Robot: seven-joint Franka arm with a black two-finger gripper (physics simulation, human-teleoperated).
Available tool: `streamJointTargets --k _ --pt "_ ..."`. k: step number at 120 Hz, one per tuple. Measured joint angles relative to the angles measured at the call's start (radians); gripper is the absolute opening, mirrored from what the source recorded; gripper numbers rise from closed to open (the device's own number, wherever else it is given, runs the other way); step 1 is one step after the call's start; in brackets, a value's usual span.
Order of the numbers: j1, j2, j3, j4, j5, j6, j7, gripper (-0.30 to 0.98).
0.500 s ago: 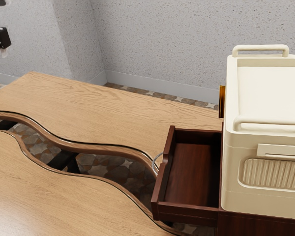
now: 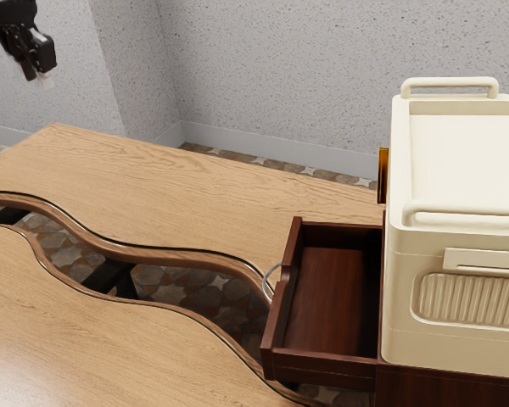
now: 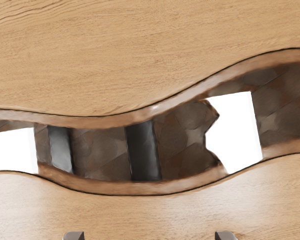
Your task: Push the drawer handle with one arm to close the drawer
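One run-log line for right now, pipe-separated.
gripper: exterior view's upper left, away from handle | jaws: apart | drawer: open | handle: untouched | closing push: not begun

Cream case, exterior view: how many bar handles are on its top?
2: one far handle along the top's far edge, and one near handle along its near edge. The case is cut off at the exterior view's right, so more may be hidden.

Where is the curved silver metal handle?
In the exterior view, right of centre, the curved silver metal handle is on the dark-brown wooden drawer's front.
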Motion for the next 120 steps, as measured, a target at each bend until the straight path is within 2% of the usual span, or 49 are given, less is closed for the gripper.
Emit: streamJointTargets --k 15,36,56,84,102,120 --pt "-0.079 -0.002 0.0 -0.11 0.008 0.033 0.003 0.1" --pt "-0.09 -0.018 0.001 -0.346 0.028 0.147 0.013 -0.03" --pt "-0.105 -0.019 -0.002 -0.54 0.037 0.329 0.024 -0.07" --pt "-0.181 0.013 -0.002 -0.691 0.006 0.606 0.05 -0.09" --pt "-0.248 0.019 -0.003 -0.761 -0.025 0.767 0.063 -0.1" --pt "-0.36 0.019 -0.002 -0.811 -0.04 0.859 0.071 -0.1"
